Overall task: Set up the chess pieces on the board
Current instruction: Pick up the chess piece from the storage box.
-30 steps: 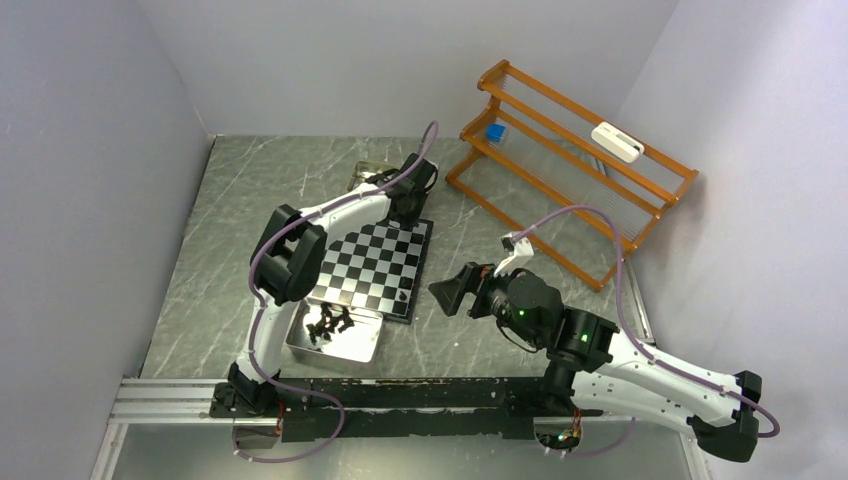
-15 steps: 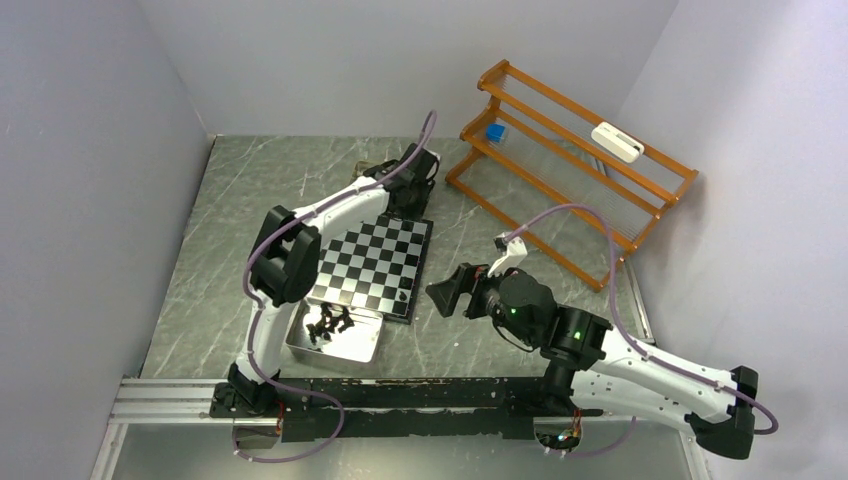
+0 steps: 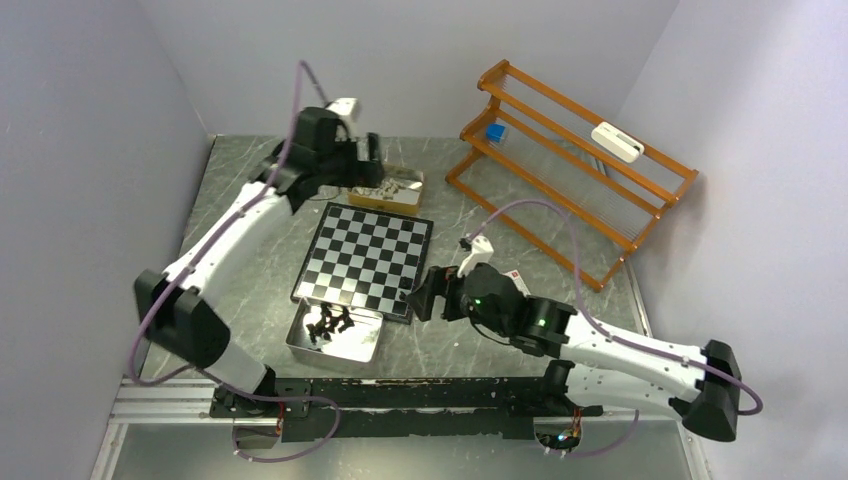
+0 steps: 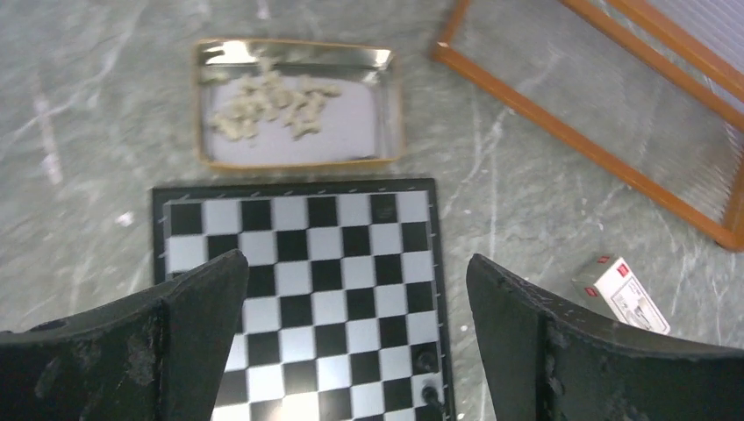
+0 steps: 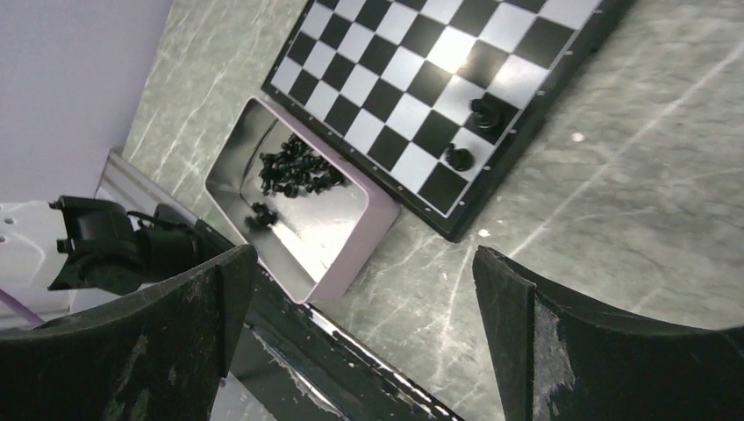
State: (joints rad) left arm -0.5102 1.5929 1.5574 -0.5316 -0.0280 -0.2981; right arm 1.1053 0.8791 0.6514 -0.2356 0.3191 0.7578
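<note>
Left fingers [image 4: 175, 333] have lifted back from the far tray and hang wide apart, empty. Board [image 4: 298, 263] lies below between them, with white pieces [image 4: 272, 101] heaped in the gold-rimmed tray [image 4: 298, 164] beyond. Right fingers [image 5: 570, 351] have neared the board corner, wide, empty; two black pieces [image 5: 485, 112] stand ahead, between them.

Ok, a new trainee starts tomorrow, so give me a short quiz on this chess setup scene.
1. How many black pieces stand on the board?
2. The cream pieces lie: A) on the board, B) in the gold-rimmed tray, C) on the orange rack.
3. True or false: a heap of black pieces lies in the silver tray.
Key: 1 two; 2 B; 3 true.
</note>
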